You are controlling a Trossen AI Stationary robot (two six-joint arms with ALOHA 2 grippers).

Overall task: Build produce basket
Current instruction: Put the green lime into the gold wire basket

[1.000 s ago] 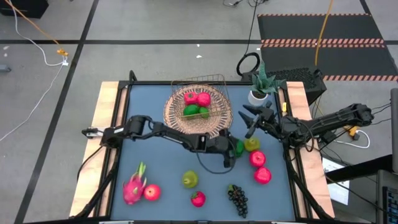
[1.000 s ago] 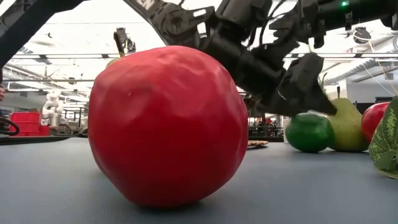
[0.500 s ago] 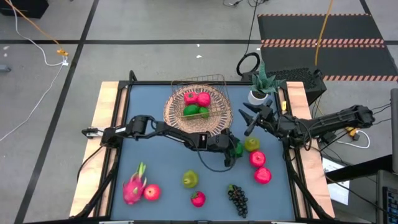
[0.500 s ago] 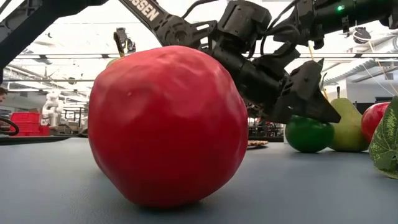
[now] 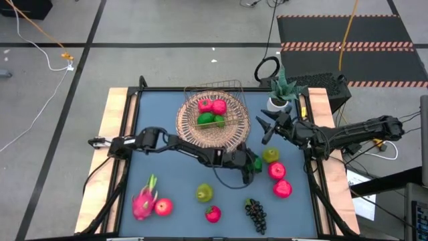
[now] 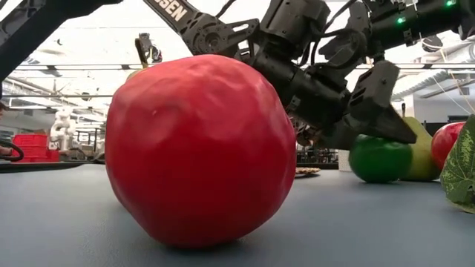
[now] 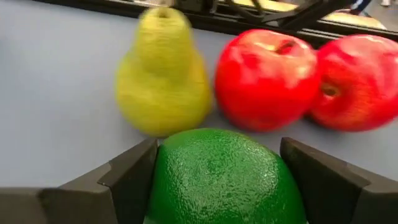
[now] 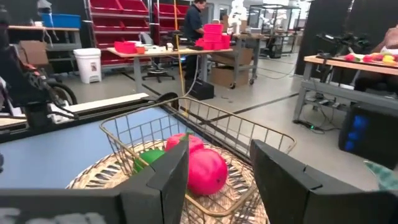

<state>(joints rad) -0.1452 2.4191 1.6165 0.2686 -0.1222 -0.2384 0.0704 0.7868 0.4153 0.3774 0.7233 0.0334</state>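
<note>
My left gripper (image 5: 251, 163) has closed on a green lime (image 7: 217, 177) on the table, one finger on each side of it. A yellow-green pear (image 7: 163, 74) and two red apples (image 7: 267, 78) lie just beyond the lime. The wire basket (image 5: 227, 87) sits on the round wicker mat (image 5: 187, 127) and holds pink fruit (image 8: 205, 171) and green limes (image 5: 210, 120). My right gripper (image 5: 267, 125) is open, in the air right of the basket, pointing at it. My left gripper straddles the lime from above and from the table's left, slanting down. Its fingers (image 7: 134, 177) touch the lime's two sides (image 7: 165, 186). The lime rests on the table.
On the near half of the table lie a dragon fruit (image 5: 144, 201), an apple (image 5: 162, 206), a pear (image 5: 204, 193), a red fruit (image 5: 212, 214) and grapes (image 5: 255, 214). A potted plant (image 5: 281, 90) stands at the far right corner, just beyond my right gripper.
My left gripper has moved down and slightly toward the table's near edge, coming over the lime with a finger on each side. In the low view the lime has shifted slightly toward the pear.
</note>
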